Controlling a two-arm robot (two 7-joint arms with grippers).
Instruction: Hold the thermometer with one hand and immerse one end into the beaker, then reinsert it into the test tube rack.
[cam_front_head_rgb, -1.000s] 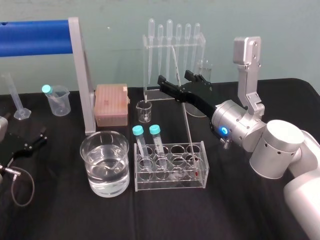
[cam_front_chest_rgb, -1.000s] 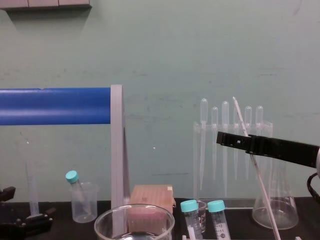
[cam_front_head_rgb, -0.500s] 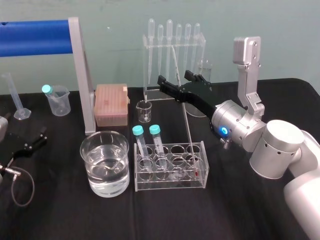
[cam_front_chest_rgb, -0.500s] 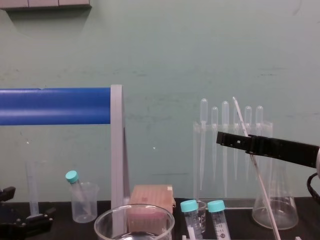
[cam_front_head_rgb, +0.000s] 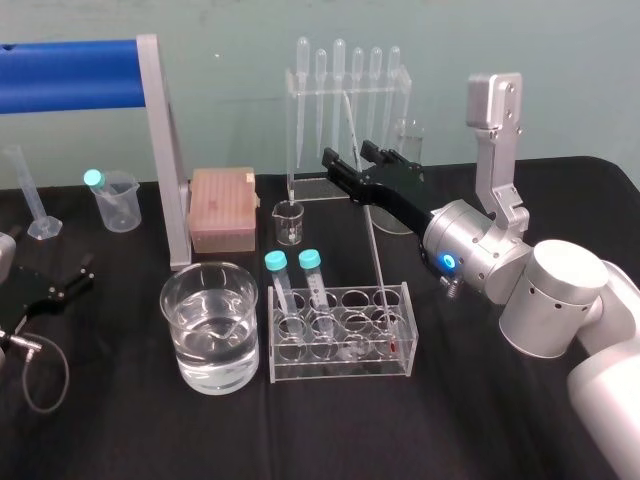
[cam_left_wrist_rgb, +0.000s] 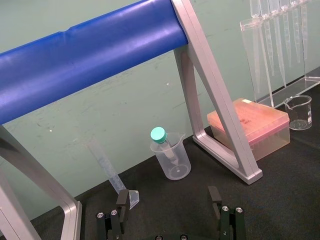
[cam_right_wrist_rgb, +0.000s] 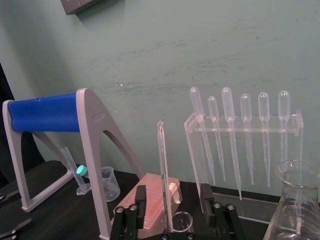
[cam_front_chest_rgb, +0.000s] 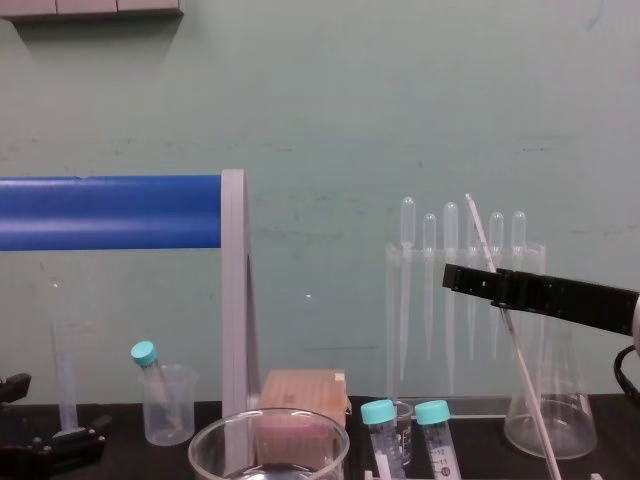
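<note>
Narrowed since earlier: right gripper (cam_front_head_rgb: 348, 153), fingers apart astride thermometer (cam_front_head_rgb: 375, 250) in test tube rack (cam_front_head_rgb: 340, 366). Grasp pending; closure, straight lift required. Left gripper (cam_left_wrist_rgb: 168, 199) parked, spread.

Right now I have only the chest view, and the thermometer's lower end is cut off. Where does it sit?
Observer: The thermometer stands with its red tip at the right end of the test tube rack.
Operator: Is the right gripper closed on it?
Observer: No. The right gripper has its fingers open, one on each side of the rod.
Operator: Is the left gripper near the beaker?
Observer: No. The left gripper lies open at far left, apart from the beaker.
</note>
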